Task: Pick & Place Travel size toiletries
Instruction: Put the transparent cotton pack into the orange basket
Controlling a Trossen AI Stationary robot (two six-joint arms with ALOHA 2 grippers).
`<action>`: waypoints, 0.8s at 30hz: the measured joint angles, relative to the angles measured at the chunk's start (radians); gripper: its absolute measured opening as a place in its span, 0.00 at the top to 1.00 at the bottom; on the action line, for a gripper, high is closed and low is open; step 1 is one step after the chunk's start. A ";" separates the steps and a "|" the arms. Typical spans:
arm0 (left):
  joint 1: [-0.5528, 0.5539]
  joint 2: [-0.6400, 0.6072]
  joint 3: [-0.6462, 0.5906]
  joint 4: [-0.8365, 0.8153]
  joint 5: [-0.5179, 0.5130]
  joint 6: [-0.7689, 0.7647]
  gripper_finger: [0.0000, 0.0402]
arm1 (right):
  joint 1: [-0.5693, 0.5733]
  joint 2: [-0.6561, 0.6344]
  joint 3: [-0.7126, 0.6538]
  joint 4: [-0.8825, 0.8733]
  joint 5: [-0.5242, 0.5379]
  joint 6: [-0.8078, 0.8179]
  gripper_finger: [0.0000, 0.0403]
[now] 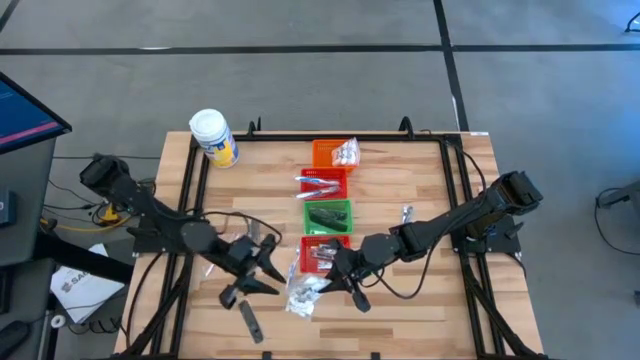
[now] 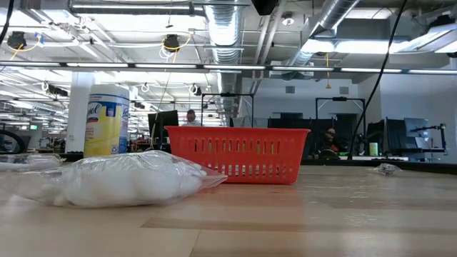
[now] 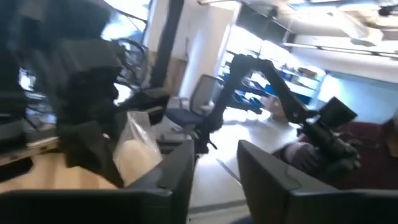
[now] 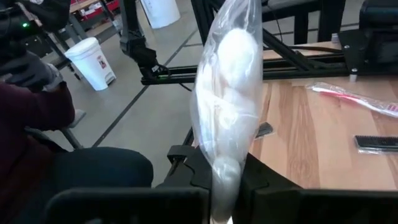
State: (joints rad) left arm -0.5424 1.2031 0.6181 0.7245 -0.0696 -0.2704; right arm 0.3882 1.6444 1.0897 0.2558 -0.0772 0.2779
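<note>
Looking from the near edge of the worktop (image 1: pixel 430 300) inward, we find both grippers high above the near middle, just apart from each other. Our right gripper (image 4: pixel 227 186) is clenched on a clear sachet (image 4: pixel 229 93) with white contents; the sachet's long axis runs straight out from the fingers, so it stands away from the gripper like a stalk. In the high view that same right gripper (image 1: pixel 345 285) sits beside a small heap of sachets (image 1: pixel 303 292) at the near middle of the worktop.

Our left gripper (image 1: pixel 262 262) lies just to the heap's left, its fingers (image 3: pixel 168 180) parted with nothing between them; a second sachet (image 3: pixel 138 149) shows beyond them, but we cannot tell whether it touches anything.

Farther in, a column of mesh baskets runs from the worktop's middle toward the far edge: a red basket (image 1: pixel 322 253) nearest, then a green basket (image 1: pixel 328 215), then another red one, then an orange basket (image 1: pixel 330 153) at the far edge. The nearest red basket lies just beyond the right gripper, so we judge the right arm the nearer one for dropping its sachet there; swinging the sachet's free end over the rim is what the move turns on.

A white jar (image 1: pixel 214 138) stands at the far left corner.
</note>
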 joint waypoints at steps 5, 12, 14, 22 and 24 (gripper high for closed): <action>-0.071 -0.100 -0.060 -0.015 -0.165 0.030 0.55 | 0.016 0.000 0.000 0.085 0.025 -0.022 0.97; -0.082 -0.139 -0.108 -0.016 -0.272 0.057 0.43 | 0.067 -0.001 0.000 0.261 0.210 -0.120 0.97; -0.072 -0.127 -0.111 -0.015 -0.283 0.056 0.42 | 0.072 -0.001 0.000 0.284 0.236 -0.130 0.96; -0.064 -0.085 -0.112 -0.011 -0.310 0.054 0.41 | 0.089 -0.001 -0.017 0.391 0.372 -0.205 0.97; -0.064 -0.081 -0.112 -0.007 -0.318 0.053 0.42 | 0.092 -0.001 -0.040 0.459 0.398 -0.224 0.97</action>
State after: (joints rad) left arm -0.6064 1.1222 0.5060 0.7177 -0.3875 -0.2171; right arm 0.4802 1.6436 1.0494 0.7143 0.3207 0.0542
